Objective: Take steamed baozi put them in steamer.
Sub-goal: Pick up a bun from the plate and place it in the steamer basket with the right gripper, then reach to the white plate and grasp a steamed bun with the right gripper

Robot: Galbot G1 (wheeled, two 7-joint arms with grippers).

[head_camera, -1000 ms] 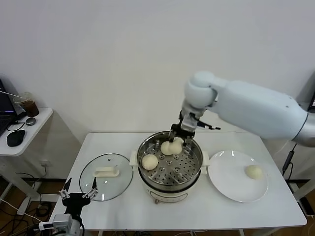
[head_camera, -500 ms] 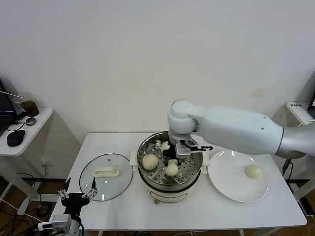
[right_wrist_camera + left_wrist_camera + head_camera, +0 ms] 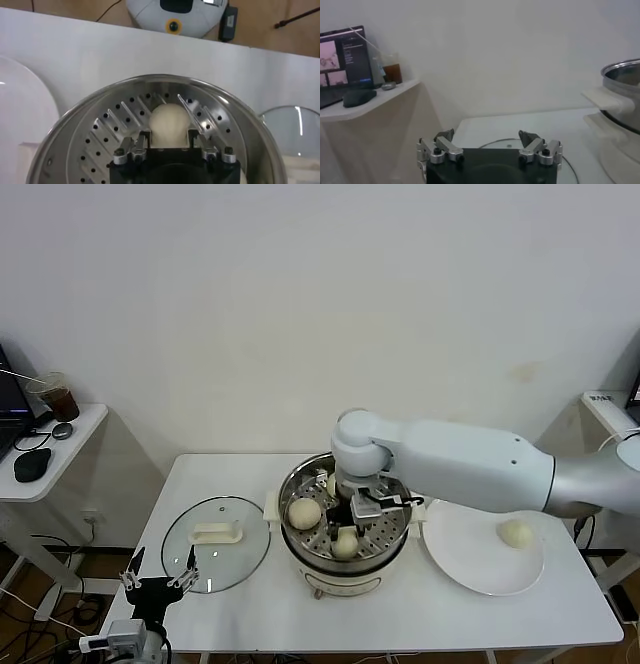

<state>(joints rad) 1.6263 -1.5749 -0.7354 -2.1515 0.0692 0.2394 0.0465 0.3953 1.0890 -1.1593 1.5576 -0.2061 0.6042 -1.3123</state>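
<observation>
The steel steamer (image 3: 286, 496) stands mid-table on its white base. My right gripper (image 3: 352, 522) reaches down into it and is opening around a baozi (image 3: 345, 543), low over the near part of the perforated tray. In the right wrist view that baozi (image 3: 169, 119) sits between my fingers (image 3: 145, 139), inside the steamer (image 3: 65, 131). A second baozi (image 3: 304, 512) lies at the tray's left. A third (image 3: 333, 482) at the back is partly hidden by the gripper. A fourth (image 3: 516, 533) lies on the white plate (image 3: 465, 559). My left gripper (image 3: 158, 582) is open and parked low at the table's front left.
The glass lid (image 3: 215, 542) with white handle lies flat left of the steamer, just beyond my left gripper (image 3: 487, 136). The steamer's side (image 3: 625, 95) shows in the left wrist view. A side table (image 3: 50, 454) with cup and mouse stands far left.
My right gripper has carried a baozi from the steamer's far rim across to the near side of the tray and lowered it. The left arm has not moved.
</observation>
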